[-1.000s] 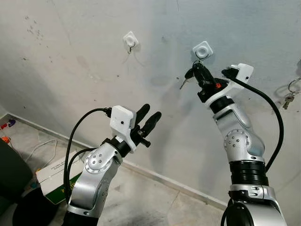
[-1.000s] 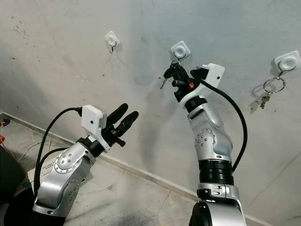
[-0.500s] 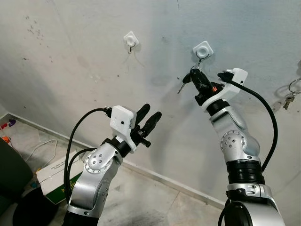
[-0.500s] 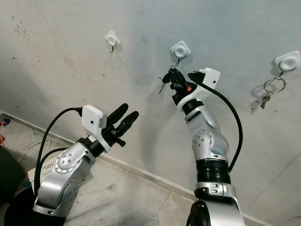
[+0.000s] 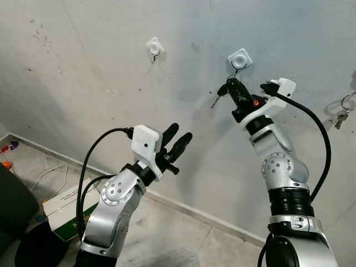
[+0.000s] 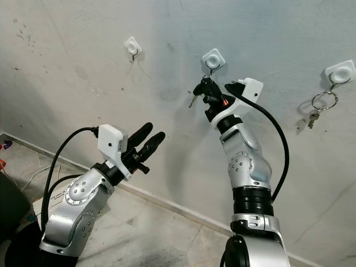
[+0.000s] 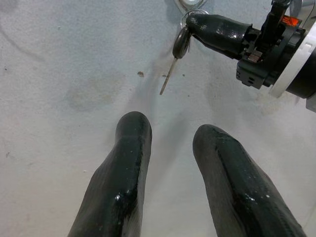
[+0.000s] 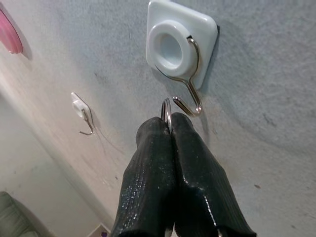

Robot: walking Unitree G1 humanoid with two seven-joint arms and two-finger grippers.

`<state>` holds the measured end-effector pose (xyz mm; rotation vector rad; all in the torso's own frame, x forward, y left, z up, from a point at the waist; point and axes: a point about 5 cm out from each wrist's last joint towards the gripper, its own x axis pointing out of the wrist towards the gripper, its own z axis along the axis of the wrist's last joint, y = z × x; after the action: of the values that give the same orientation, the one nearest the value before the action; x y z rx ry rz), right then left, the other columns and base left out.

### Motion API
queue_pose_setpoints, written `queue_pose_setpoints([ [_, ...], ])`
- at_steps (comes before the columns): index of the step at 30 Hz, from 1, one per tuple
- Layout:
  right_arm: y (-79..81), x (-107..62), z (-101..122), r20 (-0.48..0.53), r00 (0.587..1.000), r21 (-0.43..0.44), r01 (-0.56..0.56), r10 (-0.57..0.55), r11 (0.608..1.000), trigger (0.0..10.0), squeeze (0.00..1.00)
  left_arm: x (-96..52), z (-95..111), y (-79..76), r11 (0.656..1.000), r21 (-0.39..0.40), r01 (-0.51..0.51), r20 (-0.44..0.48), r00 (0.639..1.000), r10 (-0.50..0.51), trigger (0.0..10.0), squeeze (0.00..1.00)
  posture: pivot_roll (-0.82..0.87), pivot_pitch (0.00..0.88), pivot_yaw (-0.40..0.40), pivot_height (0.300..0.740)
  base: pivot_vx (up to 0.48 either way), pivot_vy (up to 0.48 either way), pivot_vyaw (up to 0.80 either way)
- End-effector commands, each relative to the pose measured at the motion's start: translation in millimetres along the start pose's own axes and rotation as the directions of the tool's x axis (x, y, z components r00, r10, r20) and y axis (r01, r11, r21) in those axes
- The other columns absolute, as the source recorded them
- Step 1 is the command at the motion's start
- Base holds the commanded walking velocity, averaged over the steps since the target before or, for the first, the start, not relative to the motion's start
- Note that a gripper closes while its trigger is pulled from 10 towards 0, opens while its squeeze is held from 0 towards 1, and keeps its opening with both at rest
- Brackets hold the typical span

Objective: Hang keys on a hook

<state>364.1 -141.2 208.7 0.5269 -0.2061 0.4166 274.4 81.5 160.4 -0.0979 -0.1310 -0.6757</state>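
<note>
— Right wrist view: where, relative to the middle hook (image 8: 190, 84)?
— Right end effector (image 8: 170, 129) just below it, fingers pressed together on the key ring (image 8: 166, 109), ring beside the hook's curl. Key (image 5: 217, 98) dangling below the hook, against the wall (image 5: 100, 67).
— And the left end effector (image 5: 177, 138)?
— Well below the hook, fingers spread apart, holding nothing.

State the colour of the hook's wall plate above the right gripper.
White plate, silver wire hook; clearest in the right wrist view.
</note>
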Motion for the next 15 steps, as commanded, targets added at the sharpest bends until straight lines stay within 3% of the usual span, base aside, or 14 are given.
queue_pose_setpoints([
  [1,5.6,6.4,5.5,0.026,0.999,0.009,-0.025,0.025,1.0,10.0,0.0,-0.2,0.7,2.1,1.0,0.013,-0.008,-0.001,1.0,0.008,10.0,0.0,-0.01,0.0,0.112,0.74,0.0,0.0,0.0],
  [15,0.1,8.9,3.6,0.02,1.0,0.014,0.017,-0.017,1.0,10.0,0.0,-0.5,0.3,2.1,1.0,0.015,-0.008,-0.004,1.0,0.008,10.0,0.0,-0.01,0.0,0.112,0.74,0.0,0.0,0.0],
])
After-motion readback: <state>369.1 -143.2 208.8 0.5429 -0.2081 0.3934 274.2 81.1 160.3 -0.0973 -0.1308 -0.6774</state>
